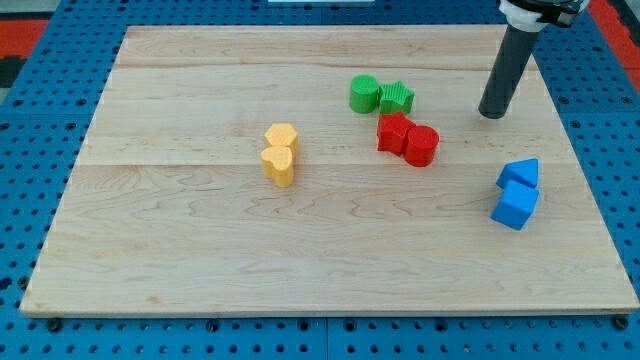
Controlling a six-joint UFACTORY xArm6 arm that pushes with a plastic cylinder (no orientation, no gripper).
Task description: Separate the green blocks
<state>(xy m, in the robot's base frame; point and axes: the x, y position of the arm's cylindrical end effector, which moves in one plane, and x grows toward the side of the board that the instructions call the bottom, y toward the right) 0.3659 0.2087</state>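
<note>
A green cylinder (364,93) and a green star block (397,98) sit touching side by side in the upper middle of the wooden board (180,250). My tip (491,114) stands on the board to the right of the green star, well apart from it. The dark rod rises from it toward the view's top right corner.
A red star block (394,132) and a red cylinder (422,145) touch each other just below the green pair. Two yellow blocks (280,153) sit together left of centre. Two blue blocks (517,193) sit at the right, below my tip.
</note>
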